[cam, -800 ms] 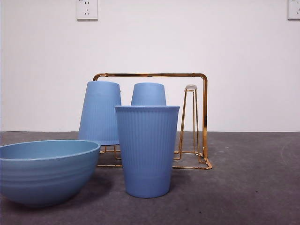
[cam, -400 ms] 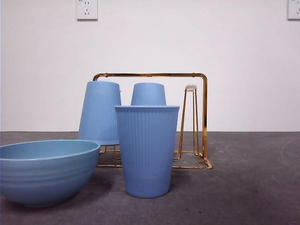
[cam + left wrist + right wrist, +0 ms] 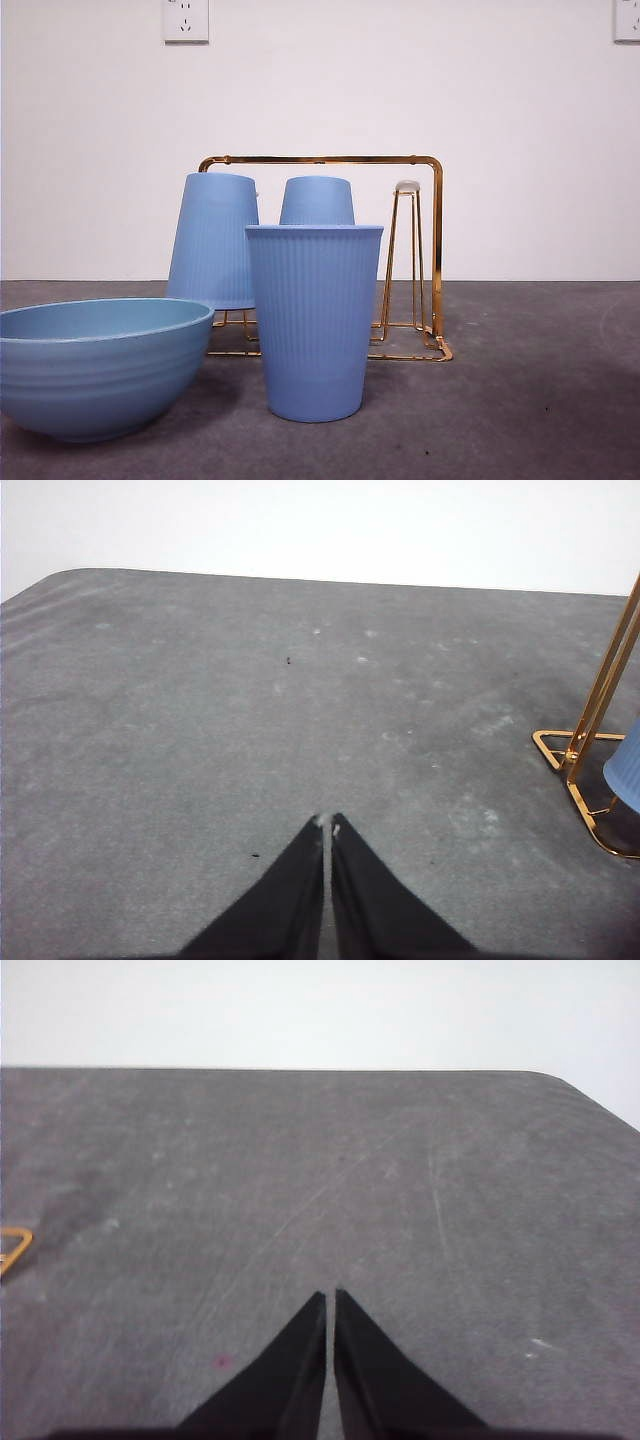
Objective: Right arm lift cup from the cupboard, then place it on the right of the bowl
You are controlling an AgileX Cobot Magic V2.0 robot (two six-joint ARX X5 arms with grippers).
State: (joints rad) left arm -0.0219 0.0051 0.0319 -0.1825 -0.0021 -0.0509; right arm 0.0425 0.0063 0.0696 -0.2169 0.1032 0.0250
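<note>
Now the ribbed light-blue cup is standing upright on the grey table, just right of the wide blue bowl and in front of the gold wire cup rack. Two more tumblers are sitting upside down on the rack's prongs. Away from these, the right gripper is hovering over bare tabletop, clenched and holding nothing; the left gripper is waiting likewise, its jaws pressed together.
</note>
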